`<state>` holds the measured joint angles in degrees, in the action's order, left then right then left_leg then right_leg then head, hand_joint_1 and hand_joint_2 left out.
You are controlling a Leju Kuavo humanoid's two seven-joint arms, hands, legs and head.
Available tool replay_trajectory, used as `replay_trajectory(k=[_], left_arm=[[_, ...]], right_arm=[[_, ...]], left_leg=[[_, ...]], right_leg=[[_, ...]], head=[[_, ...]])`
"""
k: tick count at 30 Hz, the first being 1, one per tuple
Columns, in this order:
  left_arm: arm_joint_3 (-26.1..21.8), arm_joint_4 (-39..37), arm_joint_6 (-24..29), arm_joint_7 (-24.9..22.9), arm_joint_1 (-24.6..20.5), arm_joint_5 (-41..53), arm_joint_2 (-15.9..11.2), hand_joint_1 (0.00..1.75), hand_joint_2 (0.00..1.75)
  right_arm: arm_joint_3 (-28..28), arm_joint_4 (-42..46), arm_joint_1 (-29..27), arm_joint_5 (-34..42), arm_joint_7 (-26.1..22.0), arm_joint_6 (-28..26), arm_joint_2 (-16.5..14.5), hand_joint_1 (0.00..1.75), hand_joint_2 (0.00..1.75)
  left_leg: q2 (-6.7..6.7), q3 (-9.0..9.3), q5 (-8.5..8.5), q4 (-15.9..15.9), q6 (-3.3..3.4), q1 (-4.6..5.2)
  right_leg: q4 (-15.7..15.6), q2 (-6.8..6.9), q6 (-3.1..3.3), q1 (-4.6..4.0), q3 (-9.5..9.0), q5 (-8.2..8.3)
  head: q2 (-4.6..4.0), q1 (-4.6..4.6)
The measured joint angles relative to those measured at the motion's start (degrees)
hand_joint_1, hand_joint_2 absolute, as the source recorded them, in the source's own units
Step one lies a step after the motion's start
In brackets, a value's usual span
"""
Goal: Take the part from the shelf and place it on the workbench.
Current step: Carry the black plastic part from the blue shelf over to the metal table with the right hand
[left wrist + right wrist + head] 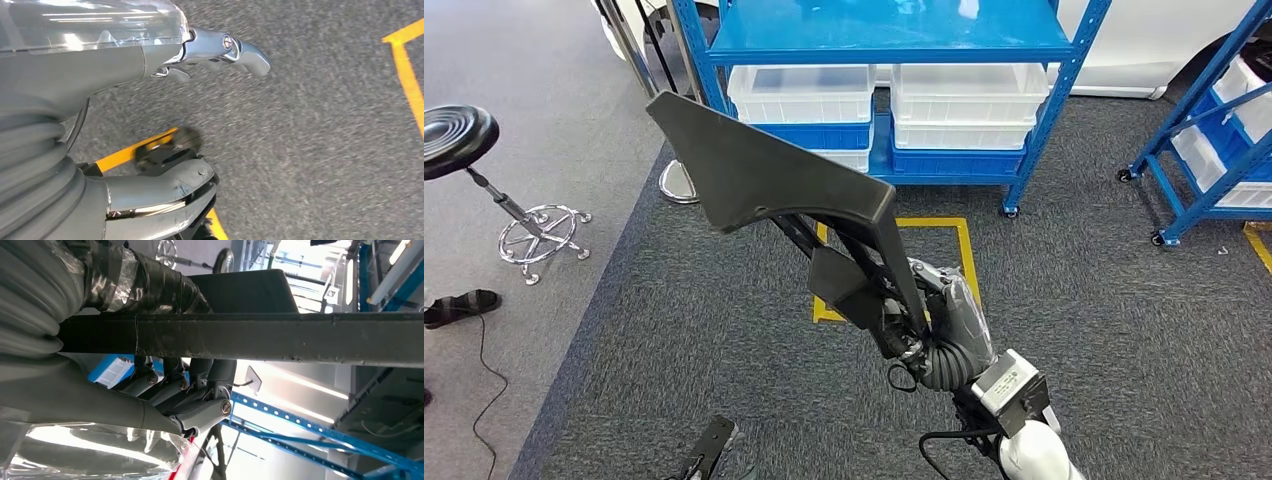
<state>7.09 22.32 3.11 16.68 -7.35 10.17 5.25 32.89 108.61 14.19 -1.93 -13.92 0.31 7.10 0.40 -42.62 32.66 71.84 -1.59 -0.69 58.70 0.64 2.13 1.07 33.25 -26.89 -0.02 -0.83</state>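
Empty left hand [200,110] above carpet [325,125]

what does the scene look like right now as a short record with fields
part: large black angular panel, lifted off the shelf, held up over the carpet
right hand: grips the panel's narrow lower arm; fingers wrapped around the bar
left hand: holds nothing, fingers apart, above the grey carpet
shelf: blue rack ahead, white bins on its lower level
floor marks: yellow tape rectangle in front of the rack
nearby: black stool to the left
workbench: cannot tell where
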Motion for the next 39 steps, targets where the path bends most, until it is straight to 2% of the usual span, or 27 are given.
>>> replay_trajectory(k=[2,3,4,6,7,8,10,11,12,14,15,16,17,18,20,22,25,26,28,30,31,32,33,34,36,38,39], left_arm=[[0.0,0.0,0.0,0.1,0.0,0.0,0.0,0.00,1.75],[0.2,0.0,0.2,0.2,0.0,0.0,0.0,0.00,1.75],[0.3,0.0,0.3,0.4,0.0,0.0,0.0,0.00,1.75],[0.5,0.0,0.6,0.7,-0.1,0.0,0.0,0.00,1.75],[0.5,0.0,0.6,0.9,-0.2,0.0,0.0,0.00,1.75],[0.5,0.0,0.5,1.0,-0.3,0.0,0.0,0.00,1.75],[0.6,0.0,0.4,1.2,-0.3,0.0,0.0,0.00,1.75],[0.7,0.0,0.4,1.3,-0.2,0.0,0.0,0.00,1.75],[0.7,0.0,0.3,1.4,-0.2,0.0,0.0,0.00,1.75],[0.7,0.0,0.3,1.5,-0.2,0.0,0.0,0.00,1.75],[0.7,0.0,0.3,1.6,-0.2,0.0,0.0,0.00,1.75],[0.8,0.0,0.3,1.6,-0.1,0.0,0.0,0.00,1.75],[0.8,0.0,0.3,1.6,-0.1,0.0,0.0,0.00,1.75],[0.8,0.0,0.3,1.6,0.0,0.0,0.0,0.00,1.75],[0.8,0.0,0.3,1.6,-0.1,0.0,0.1,0.00,1.75],[0.9,0.0,0.3,1.7,-0.1,0.0,0.1,0.00,1.75],[0.9,0.0,0.3,1.8,-0.2,0.0,0.1,0.00,1.75],[1.0,0.0,0.3,1.8,-0.2,0.0,0.1,0.00,1.75],[1.1,0.0,0.3,1.9,-0.3,0.0,0.1,0.00,1.75],[1.2,0.0,0.3,1.9,-0.1,0.0,0.1,0.00,1.75],[1.2,0.0,0.3,1.9,0.0,0.0,0.1,0.00,1.75],[1.2,0.0,0.4,1.9,0.0,0.0,0.1,0.00,1.75],[1.2,0.0,0.4,1.9,0.0,0.0,0.0,0.00,1.75],[1.2,0.0,0.5,1.9,0.0,0.0,0.0,0.00,1.75],[1.2,0.0,0.6,1.9,-0.2,0.0,0.0,0.00,1.75],[1.3,0.0,0.7,2.0,-0.4,0.0,0.0,0.00,1.75],[1.3,0.0,0.7,2.0,-0.4,0.0,0.0,0.00,1.75]], right_arm=[[0.0,0.0,0.0,0.0,0.0,0.1,0.0,1.75,1.75],[0.0,0.0,0.0,-0.1,0.0,0.2,0.0,1.75,1.75],[0.0,-0.1,-0.1,-0.2,-0.1,0.3,0.0,1.75,1.75],[0.0,-0.1,-0.1,-0.3,-0.3,0.5,0.0,1.75,1.75],[0.0,-0.1,0.0,-0.4,-0.4,0.5,0.0,1.75,1.75],[0.0,0.0,0.0,-0.6,-0.5,0.5,0.0,1.75,1.75],[0.0,0.0,0.0,-1.1,-0.9,0.5,0.0,1.75,1.75],[0.0,0.0,0.0,-1.4,-1.2,0.5,0.1,1.75,1.75],[0.0,0.0,0.0,-1.7,-1.5,0.5,0.1,1.75,1.75],[0.0,-0.1,0.0,-2.0,-1.8,0.4,0.1,1.75,1.75],[0.0,-0.1,-0.1,-2.1,-1.9,0.4,0.2,1.75,1.75],[0.0,-0.1,-0.2,-2.1,-1.9,0.4,0.2,1.75,1.75],[0.0,-0.1,-0.2,-2.2,-1.9,0.4,0.3,1.75,1.75],[0.0,-0.1,-0.2,-2.2,-1.9,0.4,0.3,1.75,1.75],[0.0,-0.1,-0.1,-2.5,-2.1,0.5,0.4,1.75,1.75],[0.0,0.0,0.0,-3.1,-2.5,0.5,0.4,1.75,1.75],[0.0,0.1,0.0,-4.0,-2.9,0.4,0.5,1.75,1.75],[0.0,0.2,0.0,-4.5,-3.0,0.3,0.6,1.75,1.75],[0.0,0.3,0.1,-5.5,-3.4,0.0,0.6,1.75,1.75],[0.0,0.3,0.1,-6.3,-3.6,-0.4,0.6,1.75,1.75],[0.0,0.3,0.1,-6.4,-3.7,-0.5,0.6,1.75,1.75],[0.0,0.3,0.1,-6.5,-3.7,-0.5,0.6,1.75,1.75],[0.0,0.3,0.1,-6.6,-3.7,-0.5,0.6,1.75,1.75],[0.0,0.3,0.1,-6.6,-3.7,-0.5,0.6,1.75,1.75],[0.0,0.4,0.1,-6.7,-3.8,-0.5,0.6,1.75,1.75],[0.0,0.6,0.1,-6.8,-3.8,-0.5,0.6,1.75,1.75],[0.0,0.6,0.1,-6.8,-3.8,-0.6,0.6,1.75,1.75]], left_leg=[[0.00,-0.07,0.06,1.9,-0.09,-0.04],[-0.01,1.66,-1.90,1.5,0.01,-0.05],[-0.06,4.56,-3.48,-0.7,0.26,-0.04],[-0.15,12.73,-4.69,-9.8,1.13,0.24],[-0.17,15.06,-3.27,-13.4,1.53,0.43],[-0.17,16.22,-2.35,-15.5,1.88,0.62],[-0.06,16.05,-2.92,-16.2,2.71,0.54],[0.04,15.81,-3.46,-16.4,3.21,0.47],[0.16,15.47,-4.05,-16.6,3.70,0.41],[0.32,14.42,-4.86,-16.4,4.31,0.59],[0.35,13.85,-5.20,-16.2,4.41,0.70],[0.35,13.31,-5.44,-16.0,4.43,0.79],[0.33,12.83,-5.59,-15.7,4.41,0.87],[0.31,12.46,-5.65,-15.3,4.36,0.91],[0.28,11.86,-5.48,-14.4,4.09,1.07],[0.28,11.23,-5.31,-13.7,3.59,1.24],[0.26,10.80,-5.23,-13.2,2.76,1.19],[0.18,10.49,-4.64,-12.5,2.41,1.15],[-0.01,8.41,-1.75,-8.0,1.64,0.83],[-0.02,5.01,1.57,-0.6,0.96,0.37],[-0.01,3.87,2.12,1.8,0.71,0.15],[0.01,3.68,1.54,2.2,0.54,-0.04],[0.12,4.65,-0.12,0.2,0.45,-0.18],[0.49,6.47,-2.34,-3.6,0.45,-0.29],[2.07,9.86,-5.18,-11.1,0.70,-0.03],[2.64,10.61,-5.57,-13.6,1.29,0.37],[2.09,10.40,-5.79,-13.6,1.68,0.45]], right_leg=[[0.0,0.00,-0.06,0.00,0.63,0.36],[0.1,0.00,-0.25,0.00,1.74,1.15],[0.1,0.02,-0.48,0.01,2.81,2.06],[0.3,0.07,-1.20,-0.10,4.63,3.86],[0.3,0.12,-1.53,-0.12,4.71,4.34],[0.2,0.18,-1.91,-0.12,4.73,4.79],[0.1,0.18,-2.64,-0.02,4.93,5.19],[1.0,0.07,-2.89,0.03,5.38,4.35],[3.2,-0.08,-3.07,0.06,6.30,2.65],[10.5,-0.35,-3.24,0.13,9.09,-2.09],[14.1,-0.41,-3.33,0.13,10.27,-3.81],[16.0,-0.44,-3.37,0.13,10.58,-4.49],[15.7,-0.44,-3.32,0.12,9.76,-4.11],[13.2,-0.43,-3.18,0.11,7.84,-2.88],[5.7,-0.39,-2.61,-0.09,3.03,-0.59],[1.8,-0.40,-2.07,-0.33,0.92,-0.17],[1.1,-0.46,-1.40,-0.28,1.02,-0.01],[0.9,-0.33,-1.09,-0.13,0.97,0.21],[0.5,0.11,-0.61,0.13,0.96,0.54],[0.5,0.56,-0.47,0.16,1.16,0.63],[0.5,0.83,-0.47,0.17,1.23,0.64],[0.6,1.13,-0.49,0.19,1.27,0.65],[0.7,1.49,-0.53,0.24,1.27,0.63],[0.7,1.88,-0.63,0.29,1.23,0.60],[0.9,2.60,-1.16,0.12,1.21,0.57],[0.8,3.37,-1.89,-0.13,1.25,0.73],[0.7,3.82,-2.23,-0.17,1.22,0.87]], head=[[0.00,0.00],[0.00,0.00],[0.00,0.00],[0.00,0.01],[0.00,0.01],[0.00,0.01],[0.00,0.02],[0.00,0.04],[0.00,0.05],[0.00,0.05],[0.00,0.04],[0.00,0.04],[0.00,0.04],[0.00,0.04],[0.00,0.04],[0.00,0.03],[0.00,0.03],[0.00,0.02],[0.00,0.01],[0.00,0.00],[0.00,0.00],[0.00,0.00],[0.00,-0.01],[0.00,-0.01],[0.00,0.00],[0.00,0.02],[0.00,0.03]])
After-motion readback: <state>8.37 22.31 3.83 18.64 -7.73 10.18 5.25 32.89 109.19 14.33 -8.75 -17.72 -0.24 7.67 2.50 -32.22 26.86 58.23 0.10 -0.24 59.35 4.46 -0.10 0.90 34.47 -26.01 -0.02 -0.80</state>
